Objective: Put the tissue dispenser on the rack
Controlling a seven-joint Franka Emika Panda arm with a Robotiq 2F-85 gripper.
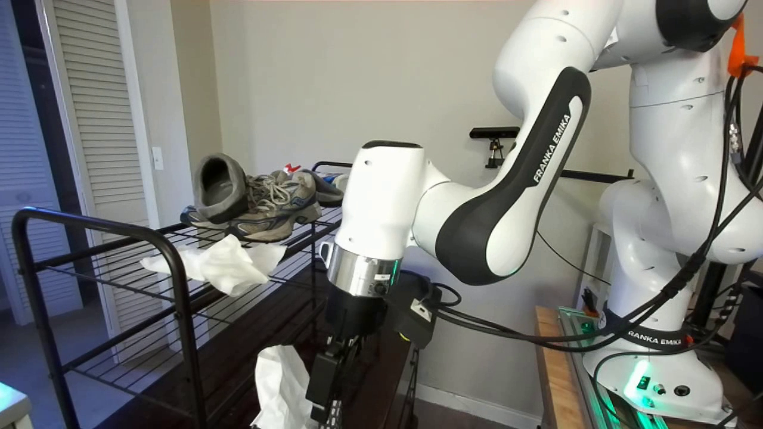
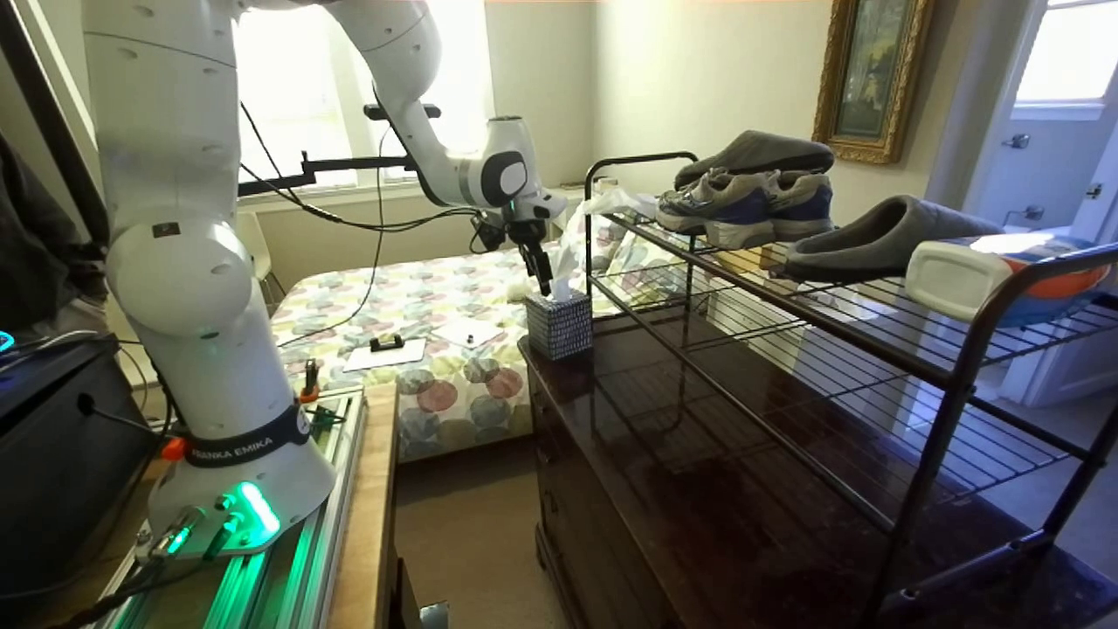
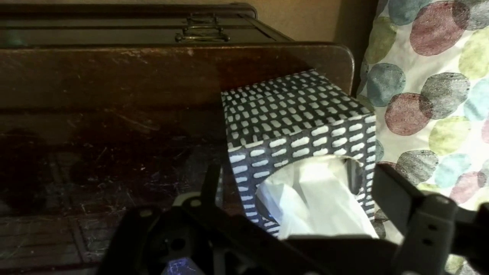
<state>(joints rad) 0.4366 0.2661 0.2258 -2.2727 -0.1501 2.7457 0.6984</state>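
Note:
The tissue dispenser [image 2: 559,330], a black-and-white speckled cube, stands upright on the dark dresser's far end. It fills the middle of the wrist view [image 3: 290,110], with white tissue rising from its oval opening. In an exterior view only its tissue [image 1: 280,387] shows clearly at the bottom edge. My gripper [image 2: 540,271] is just above the box. In the wrist view the gripper [image 3: 303,187] is open, one finger beyond each side of the box top. I cannot tell whether a finger touches it. The black two-tier wire rack [image 2: 961,376] stands on the dresser, and also shows in an exterior view [image 1: 173,256].
Grey shoes [image 2: 742,205] and slippers [image 2: 882,240] sit on the rack's upper tier, with a white-and-blue package [image 2: 961,275] at its near end. A white cloth [image 1: 220,262] lies at the tier's other end. The dresser [image 2: 664,489] stands near a bed [image 2: 419,297].

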